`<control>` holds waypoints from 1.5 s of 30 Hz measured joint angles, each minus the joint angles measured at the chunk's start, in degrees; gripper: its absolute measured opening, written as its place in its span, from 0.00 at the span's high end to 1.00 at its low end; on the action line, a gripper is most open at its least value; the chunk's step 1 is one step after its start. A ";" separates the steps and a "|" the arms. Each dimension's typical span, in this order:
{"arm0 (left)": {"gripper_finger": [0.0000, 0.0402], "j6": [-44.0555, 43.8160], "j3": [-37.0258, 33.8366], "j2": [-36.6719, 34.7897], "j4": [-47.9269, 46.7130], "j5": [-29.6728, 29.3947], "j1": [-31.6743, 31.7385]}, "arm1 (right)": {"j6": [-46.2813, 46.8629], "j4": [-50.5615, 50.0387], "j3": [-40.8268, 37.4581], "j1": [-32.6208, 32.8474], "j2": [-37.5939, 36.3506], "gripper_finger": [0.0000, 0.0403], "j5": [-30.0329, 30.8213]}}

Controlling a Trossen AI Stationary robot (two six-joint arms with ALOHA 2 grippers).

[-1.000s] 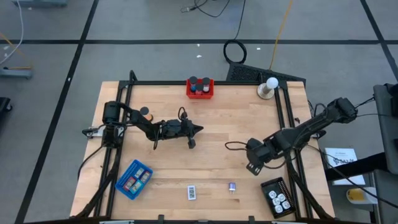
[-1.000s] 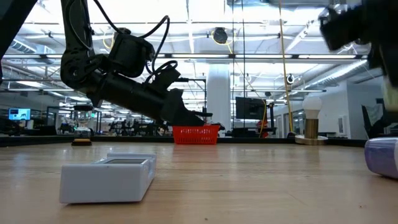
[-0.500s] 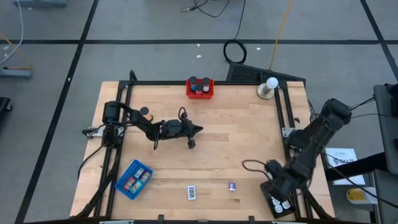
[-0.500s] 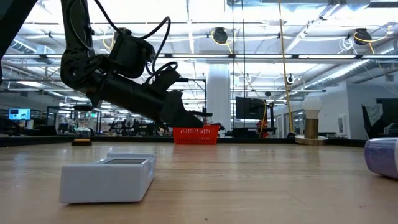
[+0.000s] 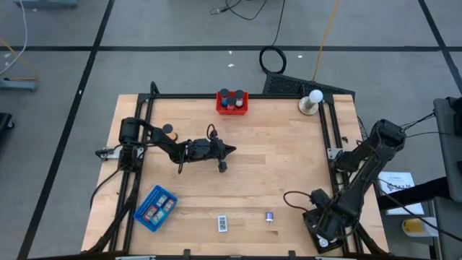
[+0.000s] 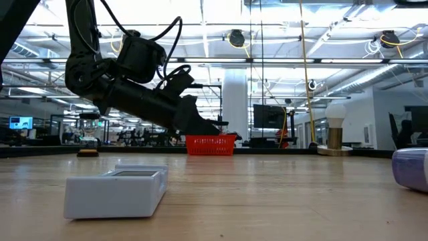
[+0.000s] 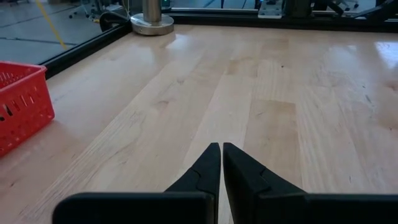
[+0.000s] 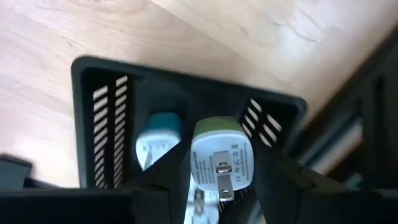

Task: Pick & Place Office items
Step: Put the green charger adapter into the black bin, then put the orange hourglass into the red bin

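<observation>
- green-rimmed white charger plug, metal prongs facing the camera, sits between the right gripper fingers; dark fingers press it from both sides, part open around it
- plug hangs directly over the black tray, a slotted black basket; a teal-topped white plug already lies inside, just beside the held one
- high view: right gripper is over the black tray at the table's front right corner, arm bent back toward the right edge; tray mostly hidden under the arm
- small purple-and-white item lies on the wood near the front edge, left of the black tray; low view shows it as a blurry lilac shape at the right edge
- white-labelled rectangle lies flat near the front edge, left of the purple item; low view shows it close up as a pale block
- blue tray at front left, rows of small red and teal pieces inside
- red tray at the back edge centre, black cylinders standing in it
- left gripper hangs above the table's middle left, holding nothing; left wrist view shows its fingers pinched together, only a thin slit between them, bare wood below
- white ball on a round stand at back right
</observation>
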 joint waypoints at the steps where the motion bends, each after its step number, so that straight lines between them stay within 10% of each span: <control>1: 0.94 0.05 0.00 0.00 -0.02 0.00 -0.02 | -0.24 1.45 -1.00 0.00 0.00 0.66 0.16; 45: 0.94 0.32 0.00 0.00 -0.11 -0.02 -0.02 | -2.96 12.62 -8.41 -0.35 -2.28 0.58 -7.06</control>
